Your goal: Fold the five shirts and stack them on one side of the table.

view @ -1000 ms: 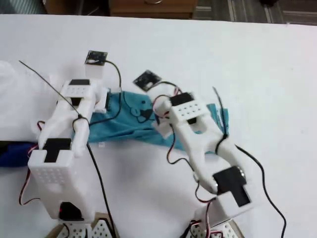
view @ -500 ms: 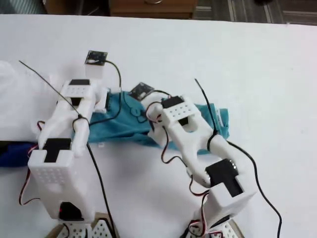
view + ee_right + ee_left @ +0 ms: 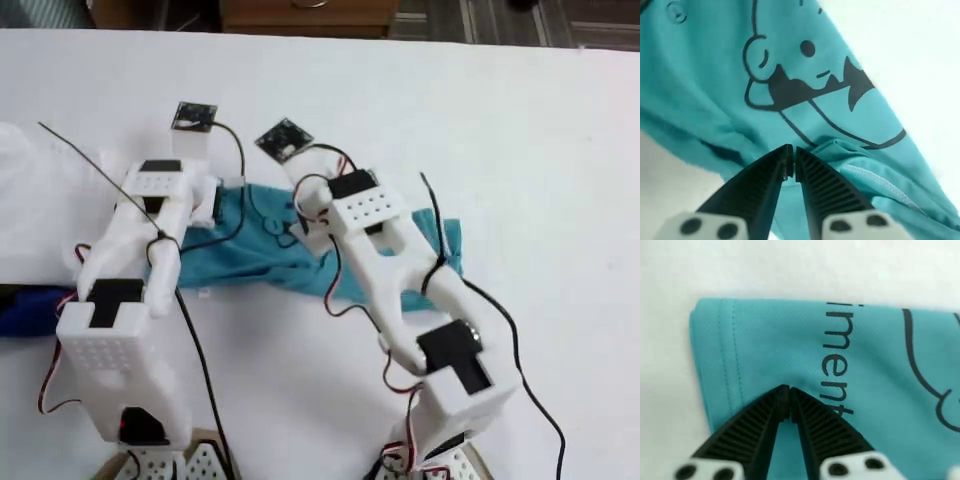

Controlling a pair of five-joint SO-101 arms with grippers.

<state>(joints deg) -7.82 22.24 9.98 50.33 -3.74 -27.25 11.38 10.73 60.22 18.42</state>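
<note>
A teal shirt (image 3: 250, 255) with a dark cartoon print lies folded into a long strip across the middle of the white table (image 3: 520, 130). My left gripper (image 3: 789, 397) is shut, its tips resting on the shirt near a hemmed corner (image 3: 715, 340); in the high view the left gripper (image 3: 215, 200) sits at the strip's left end. My right gripper (image 3: 791, 162) is shut just over the printed face (image 3: 790, 80), beside a raised fold (image 3: 850, 150). From above, the right gripper (image 3: 302, 215) is at the strip's middle.
A white cloth (image 3: 25, 180) lies at the table's left edge, with a blue cloth (image 3: 25, 312) in front of it. Thin black cables (image 3: 200, 360) trail from both arms. Bare table spreads to the right and far side. Wooden furniture (image 3: 300, 15) stands beyond the far edge.
The right arm swung left and then toward the far side, along the shirt. The shirt's near edge and right end shifted slightly. The left arm stayed still.
</note>
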